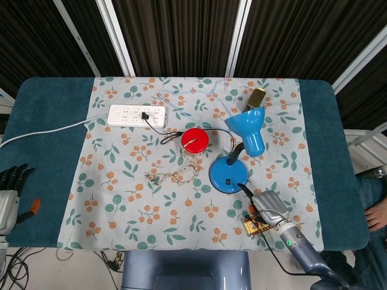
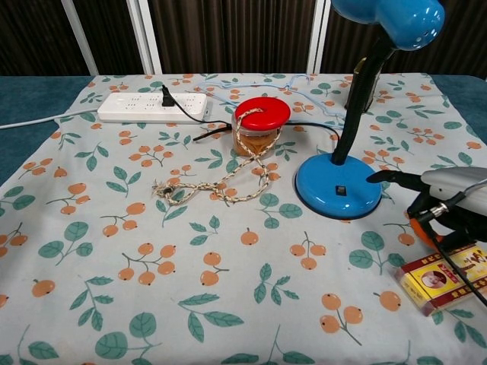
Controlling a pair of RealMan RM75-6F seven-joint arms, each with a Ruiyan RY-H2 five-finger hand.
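Observation:
My right hand [image 1: 264, 205] [image 2: 441, 199] hovers just above the yellow and red card box [image 1: 257, 226] [image 2: 445, 278] near the table's front right. One finger points toward the round base of the blue desk lamp [image 1: 230, 176] [image 2: 338, 186]; the hand holds nothing. The lamp's shade [image 1: 248, 128] leans toward the back right. A jar with a red lid [image 1: 195, 141] [image 2: 262, 115] stands left of the lamp, with a braided string [image 1: 172, 176] [image 2: 217, 182] trailing from it. My left hand [image 1: 10, 193] hovers empty over the table's left front corner, fingers apart.
A white power strip [image 1: 136, 115] [image 2: 152, 107] with a black plug lies at the back left, its white cord running off the left edge. A brass cylinder [image 1: 256, 96] stands behind the lamp. A flowered cloth [image 1: 133, 205] covers the blue table [image 1: 42, 115].

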